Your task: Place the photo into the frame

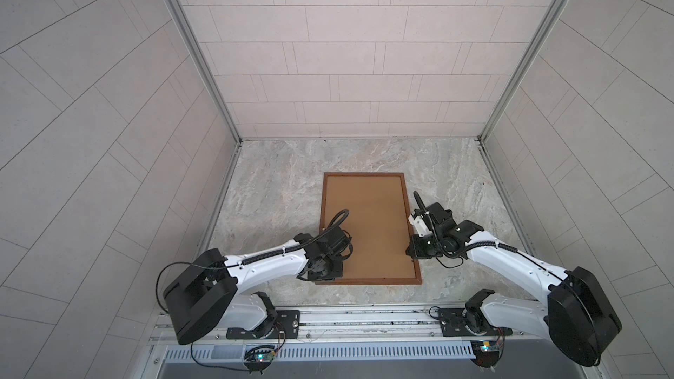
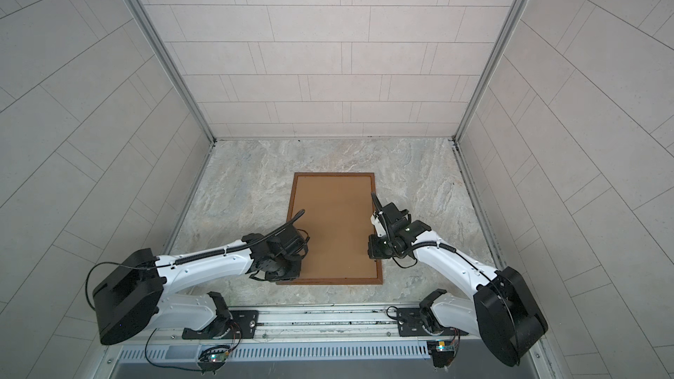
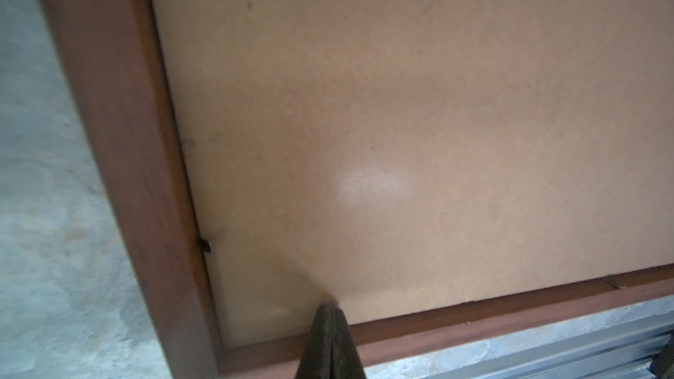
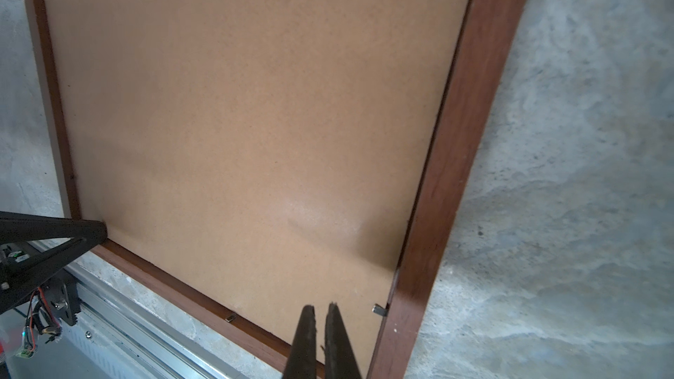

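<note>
**Two grippers closed over a boarded frame**

One container on site: the frame (image 1: 383, 281) (image 2: 346, 281), a thin dark-brown wooden rectangle with a narrow moulding. It lies flat at the centre of the worktop (image 1: 277, 195), long sides running 12 to 6 o'clock in both top views.

Contents: a plain brown backing board (image 1: 368, 220), matt and fine-grained, filling the opening rail to rail. The photo is not visible; whether it lies under the board cannot be told. A small metal tab (image 4: 379, 309) sticks out from the rail's inner edge.

The worktop is grey, marbled and stone-like.

Left gripper (image 3: 330, 304): fingers pressed together and empty, tip down at the board near the frame's 7 o'clock corner; contact cannot be confirmed.

Right gripper (image 4: 321, 306): fingers drawn together, holding nothing, over the board near the 5 o'clock corner.
</note>
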Tool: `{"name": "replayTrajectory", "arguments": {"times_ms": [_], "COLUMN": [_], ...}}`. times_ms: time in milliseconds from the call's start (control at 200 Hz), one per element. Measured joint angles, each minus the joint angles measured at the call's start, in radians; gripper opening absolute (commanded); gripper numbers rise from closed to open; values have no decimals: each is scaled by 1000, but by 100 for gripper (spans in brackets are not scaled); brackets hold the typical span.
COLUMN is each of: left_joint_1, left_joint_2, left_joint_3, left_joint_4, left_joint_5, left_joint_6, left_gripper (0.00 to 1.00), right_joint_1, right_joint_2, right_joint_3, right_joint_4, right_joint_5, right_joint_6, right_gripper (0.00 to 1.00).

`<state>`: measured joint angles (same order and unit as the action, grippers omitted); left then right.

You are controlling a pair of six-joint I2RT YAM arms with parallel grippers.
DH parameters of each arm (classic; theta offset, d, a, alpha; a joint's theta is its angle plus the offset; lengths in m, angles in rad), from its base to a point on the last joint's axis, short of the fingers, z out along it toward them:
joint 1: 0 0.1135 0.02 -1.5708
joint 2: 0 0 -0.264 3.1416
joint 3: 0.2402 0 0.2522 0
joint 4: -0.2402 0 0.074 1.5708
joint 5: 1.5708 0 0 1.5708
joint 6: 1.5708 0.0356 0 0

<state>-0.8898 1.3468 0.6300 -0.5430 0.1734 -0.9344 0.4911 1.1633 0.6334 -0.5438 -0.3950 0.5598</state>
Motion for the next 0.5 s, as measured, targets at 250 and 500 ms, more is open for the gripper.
{"name": "replayTrajectory", "arguments": {"times_ms": [250,500], "left_joint_1": [24,53], "left_joint_2": [-41,-71], "left_joint_3": [70,198], "left_joint_4": [-104,-144], "left_joint_5": [-26,-55], "left_joint_6": [47,119], "left_gripper": [6,6], "right_joint_1": [71,346], "right_joint_2": [-97,-100], "right_joint_3": [17,13], "right_joint_4": [-52,-36], "right_joint_5": [15,101], "right_joint_6": [13,96], "right_gripper": [0,0]}}
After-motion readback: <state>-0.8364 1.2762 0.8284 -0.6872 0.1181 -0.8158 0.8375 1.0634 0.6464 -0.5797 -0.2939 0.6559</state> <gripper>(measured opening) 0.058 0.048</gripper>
